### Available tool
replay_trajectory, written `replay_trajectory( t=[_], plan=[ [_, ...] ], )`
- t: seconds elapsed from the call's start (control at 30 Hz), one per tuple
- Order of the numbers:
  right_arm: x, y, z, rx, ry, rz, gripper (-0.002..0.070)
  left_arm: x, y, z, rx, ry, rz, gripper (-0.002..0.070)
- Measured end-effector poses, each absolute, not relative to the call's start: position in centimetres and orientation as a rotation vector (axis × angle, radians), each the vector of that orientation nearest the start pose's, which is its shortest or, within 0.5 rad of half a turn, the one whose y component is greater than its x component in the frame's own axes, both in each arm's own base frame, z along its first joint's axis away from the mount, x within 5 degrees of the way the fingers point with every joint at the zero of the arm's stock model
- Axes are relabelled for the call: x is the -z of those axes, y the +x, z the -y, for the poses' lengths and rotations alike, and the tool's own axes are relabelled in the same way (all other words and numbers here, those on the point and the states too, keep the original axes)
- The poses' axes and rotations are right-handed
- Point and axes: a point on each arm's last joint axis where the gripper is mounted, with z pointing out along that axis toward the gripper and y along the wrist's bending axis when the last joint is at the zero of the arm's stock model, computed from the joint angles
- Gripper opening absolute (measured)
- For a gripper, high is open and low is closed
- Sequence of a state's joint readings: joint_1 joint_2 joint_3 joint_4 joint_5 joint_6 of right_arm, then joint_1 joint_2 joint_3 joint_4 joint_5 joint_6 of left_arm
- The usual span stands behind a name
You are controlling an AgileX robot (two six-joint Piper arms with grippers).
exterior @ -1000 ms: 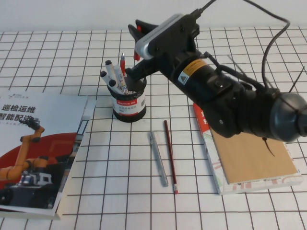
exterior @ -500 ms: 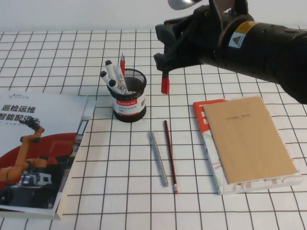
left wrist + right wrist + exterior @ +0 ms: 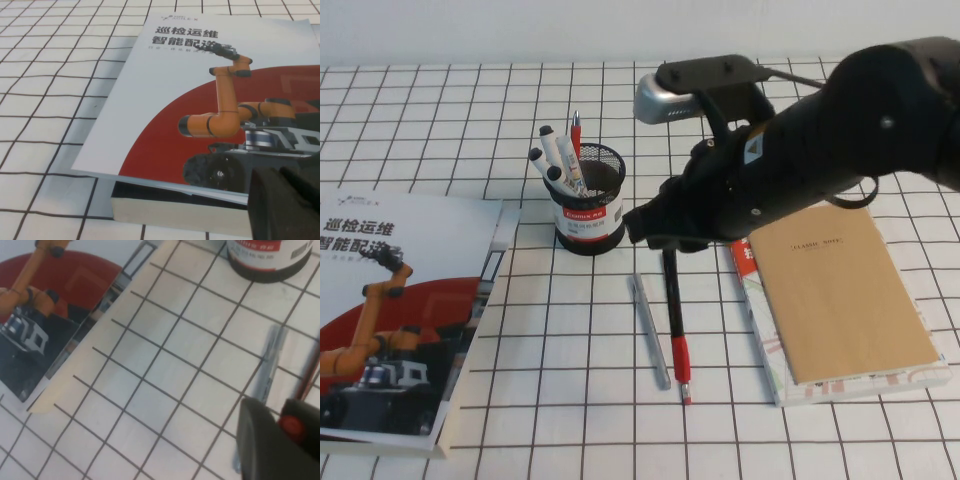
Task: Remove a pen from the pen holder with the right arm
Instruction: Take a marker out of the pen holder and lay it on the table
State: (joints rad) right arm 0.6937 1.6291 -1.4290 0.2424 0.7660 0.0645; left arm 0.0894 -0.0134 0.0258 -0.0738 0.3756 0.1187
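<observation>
Now that the pen point(image 3: 675, 330) is out of the holder point(image 3: 590, 205), clenched in the right claw point(image 3: 669, 248) near-right of it, only setting down seems left. Left claw point(image 3: 281, 197) hangs over the left book point(image 3: 200, 100); its grip I cannot tell.
</observation>
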Motion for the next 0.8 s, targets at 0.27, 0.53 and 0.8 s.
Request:
replay_trajectory(
  t=[0.27, 0.53, 0.8],
  plan=[
    [-27.6, 30.9, -28.4, -0.659, -0.654, -2.574, 0.0057, -17.2, 5.2, -0.2, -0.071, -0.018, -1.871, -0.0003],
    [-23.2, 34.8, -30.1, -0.635, -0.674, -2.691, 0.0057, -17.2, 5.2, -0.2, -0.071, -0.018, -1.871, -0.0003],
    [-21.2, 36.8, -30.8, -0.630, -0.670, -2.731, 0.0057, -17.2, 5.2, -0.2, -0.071, -0.018, -1.871, -0.0003]
  ],
)
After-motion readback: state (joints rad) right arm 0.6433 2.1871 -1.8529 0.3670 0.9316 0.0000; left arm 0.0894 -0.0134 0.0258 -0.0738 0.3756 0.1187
